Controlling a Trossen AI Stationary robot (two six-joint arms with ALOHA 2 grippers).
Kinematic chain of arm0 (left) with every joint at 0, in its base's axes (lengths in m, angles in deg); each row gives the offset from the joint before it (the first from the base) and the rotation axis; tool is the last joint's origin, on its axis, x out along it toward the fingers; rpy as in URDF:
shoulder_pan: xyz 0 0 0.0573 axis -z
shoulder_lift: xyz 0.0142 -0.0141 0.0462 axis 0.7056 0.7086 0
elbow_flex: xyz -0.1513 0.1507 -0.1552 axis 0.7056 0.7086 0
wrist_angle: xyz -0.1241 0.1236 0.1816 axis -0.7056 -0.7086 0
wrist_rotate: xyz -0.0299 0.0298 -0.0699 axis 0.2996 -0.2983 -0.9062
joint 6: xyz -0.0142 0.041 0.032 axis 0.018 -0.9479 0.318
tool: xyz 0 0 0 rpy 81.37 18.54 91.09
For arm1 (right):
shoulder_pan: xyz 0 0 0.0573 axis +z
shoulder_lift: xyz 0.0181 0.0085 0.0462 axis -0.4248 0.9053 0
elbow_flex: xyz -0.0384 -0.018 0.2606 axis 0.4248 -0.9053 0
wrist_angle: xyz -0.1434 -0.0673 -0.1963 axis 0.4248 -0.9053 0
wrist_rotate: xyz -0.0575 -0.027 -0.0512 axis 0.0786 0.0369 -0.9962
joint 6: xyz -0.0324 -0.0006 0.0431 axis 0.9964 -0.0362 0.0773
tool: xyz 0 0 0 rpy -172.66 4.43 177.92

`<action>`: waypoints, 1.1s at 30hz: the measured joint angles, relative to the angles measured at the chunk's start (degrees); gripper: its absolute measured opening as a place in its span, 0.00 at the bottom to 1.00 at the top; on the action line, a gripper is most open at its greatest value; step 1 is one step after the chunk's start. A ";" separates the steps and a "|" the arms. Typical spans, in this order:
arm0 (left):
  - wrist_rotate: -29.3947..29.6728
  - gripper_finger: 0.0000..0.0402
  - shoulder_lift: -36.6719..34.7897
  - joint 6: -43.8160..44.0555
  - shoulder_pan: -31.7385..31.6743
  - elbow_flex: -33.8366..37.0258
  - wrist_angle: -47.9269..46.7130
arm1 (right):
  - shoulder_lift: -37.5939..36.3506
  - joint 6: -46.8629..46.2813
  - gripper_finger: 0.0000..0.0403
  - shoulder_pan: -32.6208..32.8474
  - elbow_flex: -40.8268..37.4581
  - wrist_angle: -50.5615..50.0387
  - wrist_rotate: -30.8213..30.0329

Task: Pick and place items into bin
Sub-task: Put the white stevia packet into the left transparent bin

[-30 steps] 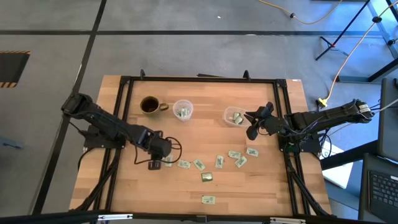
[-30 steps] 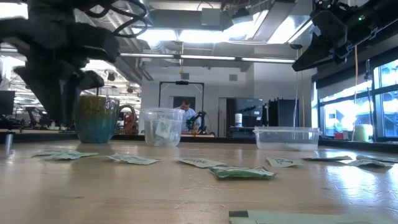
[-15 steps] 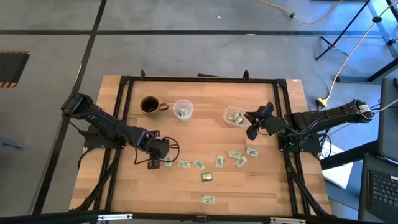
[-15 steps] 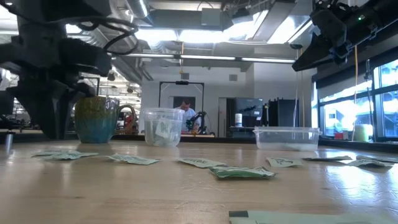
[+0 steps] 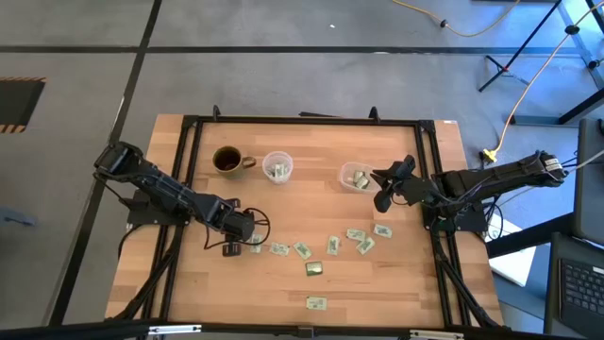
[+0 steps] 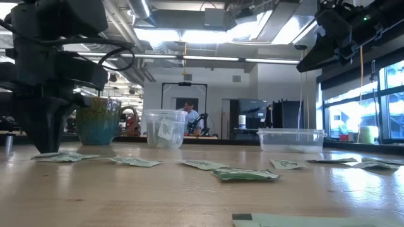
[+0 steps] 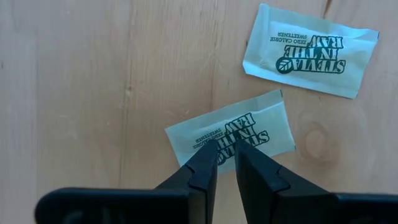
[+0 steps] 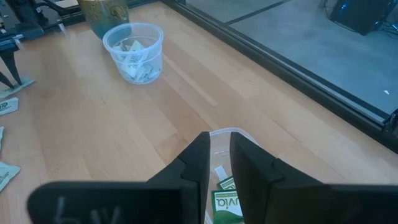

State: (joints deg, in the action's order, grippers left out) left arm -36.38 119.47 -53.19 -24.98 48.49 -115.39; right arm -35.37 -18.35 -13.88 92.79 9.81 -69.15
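A pick is in hand at the table's left side. The left gripper is lowered onto a packet, its narrowly parted tips touching the packet, which lies flat, not yet lifted. A firm pinch and lift are called for next. The right gripper, narrowly parted and empty, is held over the bin.
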 joint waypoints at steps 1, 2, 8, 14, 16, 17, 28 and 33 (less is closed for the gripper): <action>-0.20 0.13 0.47 0.03 0.00 0.02 -0.04 | -0.01 0.00 0.17 0.01 0.00 0.01 0.01; -0.43 0.13 0.85 0.00 0.00 -0.06 -0.12 | 0.00 0.00 0.17 -0.01 -0.02 0.01 0.00; -0.64 0.10 1.12 -0.04 0.00 -0.08 -0.24 | 0.00 0.02 0.17 0.00 0.00 0.01 0.00; -0.98 0.02 1.14 -0.06 0.00 0.02 -0.04 | 0.00 0.19 0.17 -0.01 0.00 -0.01 0.00; -0.99 0.01 1.20 -0.32 0.00 -0.19 -0.29 | -0.01 0.20 0.17 0.00 -0.01 0.00 0.00; -1.04 0.01 1.31 -0.90 0.00 -0.56 -0.69 | -0.01 0.20 0.17 0.00 0.00 0.01 0.00; 3.04 0.01 -1.66 -13.33 -3.12 -10.88 -7.15 | 0.00 0.16 0.17 0.01 0.00 0.01 0.00; 11.21 0.01 -1.96 -20.84 -6.91 -15.97 -6.53 | -0.02 0.17 0.17 0.01 0.00 0.01 0.00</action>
State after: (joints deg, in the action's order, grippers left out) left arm -25.17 117.51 -74.03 -31.88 32.52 -121.92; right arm -35.39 -18.18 -13.87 92.79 9.82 -69.15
